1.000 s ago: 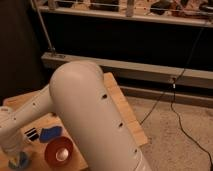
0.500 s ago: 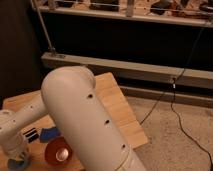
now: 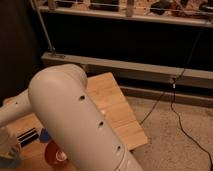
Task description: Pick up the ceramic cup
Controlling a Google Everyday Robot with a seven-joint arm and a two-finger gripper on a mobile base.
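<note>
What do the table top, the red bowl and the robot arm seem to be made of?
The table top looks like pale wood, matte, with visible plank lines. The red bowl seems glazed ceramic or glossy plastic: a bright highlight shines inside it. The robot arm looks like smooth off-white plastic with small dark holes. The gripper sits at the lower left, over the table top.

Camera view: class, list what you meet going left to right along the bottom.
Gripper at far left, dark striped object, red bowl, robot arm, wooden table edge, black cable.
</note>
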